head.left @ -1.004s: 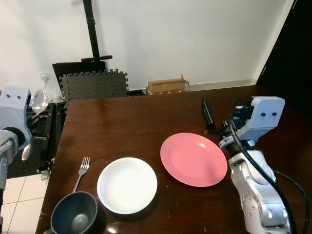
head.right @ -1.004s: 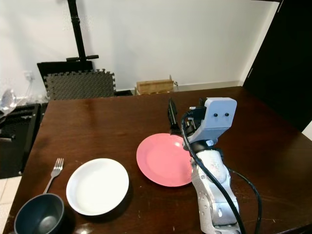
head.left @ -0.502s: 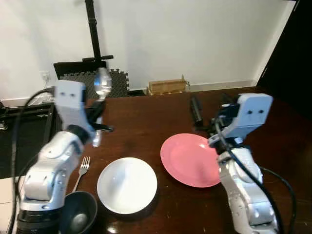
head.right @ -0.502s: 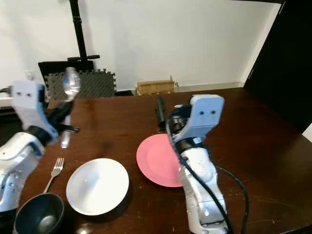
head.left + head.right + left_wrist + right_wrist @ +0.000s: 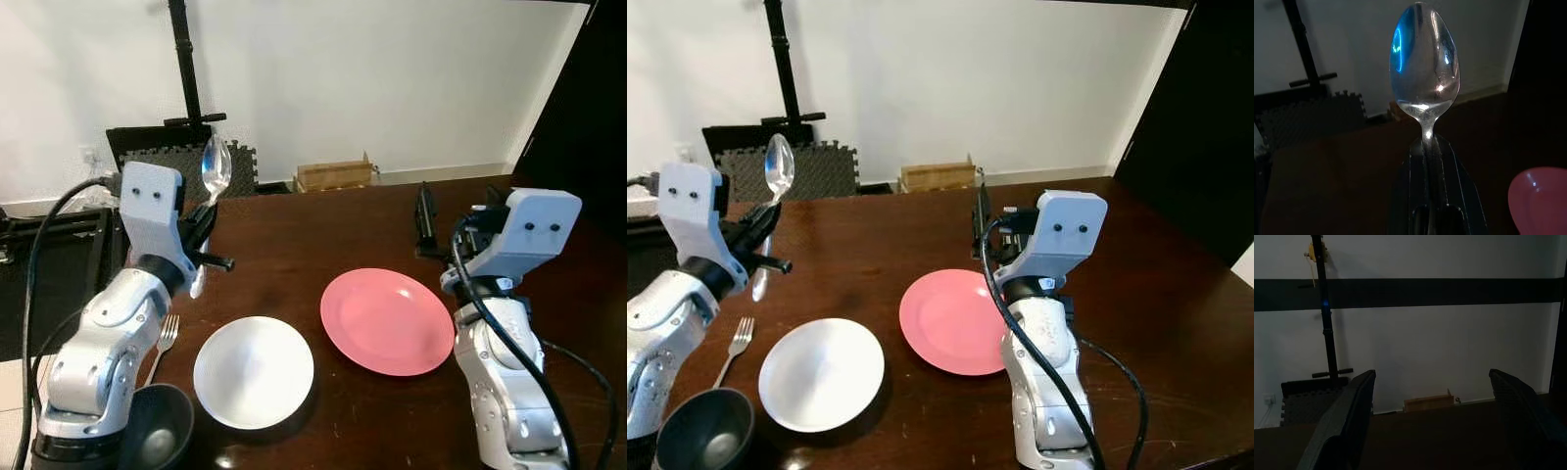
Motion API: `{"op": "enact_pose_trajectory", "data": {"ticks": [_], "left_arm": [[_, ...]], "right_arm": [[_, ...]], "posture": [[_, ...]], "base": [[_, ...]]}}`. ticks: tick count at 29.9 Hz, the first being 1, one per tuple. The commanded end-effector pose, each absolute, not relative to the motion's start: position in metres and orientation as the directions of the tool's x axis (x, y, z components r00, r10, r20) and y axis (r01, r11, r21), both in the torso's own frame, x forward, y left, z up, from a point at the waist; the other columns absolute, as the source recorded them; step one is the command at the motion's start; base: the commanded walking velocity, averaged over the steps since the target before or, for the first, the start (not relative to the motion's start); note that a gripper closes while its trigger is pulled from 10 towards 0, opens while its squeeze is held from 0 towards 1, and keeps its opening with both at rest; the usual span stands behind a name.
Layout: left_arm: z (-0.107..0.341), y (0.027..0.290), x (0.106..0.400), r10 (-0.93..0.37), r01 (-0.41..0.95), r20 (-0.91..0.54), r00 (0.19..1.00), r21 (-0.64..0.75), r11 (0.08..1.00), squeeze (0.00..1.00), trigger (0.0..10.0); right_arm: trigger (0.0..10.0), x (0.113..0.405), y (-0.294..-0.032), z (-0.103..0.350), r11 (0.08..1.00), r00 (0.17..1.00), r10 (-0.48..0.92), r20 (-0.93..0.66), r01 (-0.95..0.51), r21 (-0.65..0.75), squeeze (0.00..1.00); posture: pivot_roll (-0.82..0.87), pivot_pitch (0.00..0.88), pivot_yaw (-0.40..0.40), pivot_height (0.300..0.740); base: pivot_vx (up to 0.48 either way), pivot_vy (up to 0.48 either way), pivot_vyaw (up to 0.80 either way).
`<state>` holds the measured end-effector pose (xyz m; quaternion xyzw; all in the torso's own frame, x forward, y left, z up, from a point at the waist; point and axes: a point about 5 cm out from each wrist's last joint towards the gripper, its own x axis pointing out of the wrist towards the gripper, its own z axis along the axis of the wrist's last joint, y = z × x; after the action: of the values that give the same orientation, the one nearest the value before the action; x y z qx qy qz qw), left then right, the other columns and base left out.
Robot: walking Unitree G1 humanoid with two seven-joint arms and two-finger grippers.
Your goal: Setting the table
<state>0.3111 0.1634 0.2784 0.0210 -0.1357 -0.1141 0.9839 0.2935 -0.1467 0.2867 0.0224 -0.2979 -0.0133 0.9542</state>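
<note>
Here, a spoon clamped by its handle between the fingers of the left gripper, bowl end up, raised above the left side of the table. Held upright and clear of the dishes, probably so nothing gets knocked on the way to its place. Below it on the wood: a fork near the left edge, a white plate just beside that, a dark bowl at the near corner partly behind the left arm. Pink plate to the right of the white one, a little apart from it.

Right gripper lifted over the far right part of the table beyond the pink plate, fingers spread wide and empty, pointing toward the wall; likely just parked out of the way.

Setting seemingly part done: fork and plates down, spoon not yet. Likely spot beside a plate, laid flat, which calls for tipping the bowl end down before release. Risk: a thin handle pinched high could swivel or slip.
</note>
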Motion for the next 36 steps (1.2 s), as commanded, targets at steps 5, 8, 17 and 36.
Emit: {"op": "enact_pose_trajectory", "data": {"ticks": [5,8,17,36], "left_arm": [[0.2757,0.1602,0.3091,-0.226,0.213,0.256,0.940,0.078,0.974,0.00,10.0],[0.2755,0.1592,0.3092,-0.227,0.213,0.256,0.940,0.082,0.974,0.00,10.0],[0.2759,0.1579,0.3097,-0.230,0.214,0.258,0.938,0.087,0.973,0.00,10.0],[0.2744,0.1569,0.3109,-0.231,0.213,0.248,0.941,0.096,0.972,0.00,10.0]], "right_arm": [[10.0,0.2919,-0.1493,0.2849,0.998,0.822,-0.053,0.567,0.027,0.053,0.00],[10.0,0.2912,-0.1499,0.2846,0.998,0.823,-0.053,0.566,0.029,0.051,0.00],[10.0,0.2905,-0.1509,0.2833,0.998,0.826,-0.054,0.561,0.033,0.047,0.00],[10.0,0.2913,-0.1517,0.2822,0.998,0.828,-0.055,0.558,0.035,0.046,0.00]], "posture": [[0.06,0.038,0.025,0.740],[0.06,0.047,0.026,0.740],[0.05,0.049,0.025,0.740],[0.06,0.049,0.025,0.740]], "base": [[0.000,0.000,0.00],[0.000,0.000,0.00],[-0.239,0.000,0.00],[-0.400,0.000,0.00]]}}
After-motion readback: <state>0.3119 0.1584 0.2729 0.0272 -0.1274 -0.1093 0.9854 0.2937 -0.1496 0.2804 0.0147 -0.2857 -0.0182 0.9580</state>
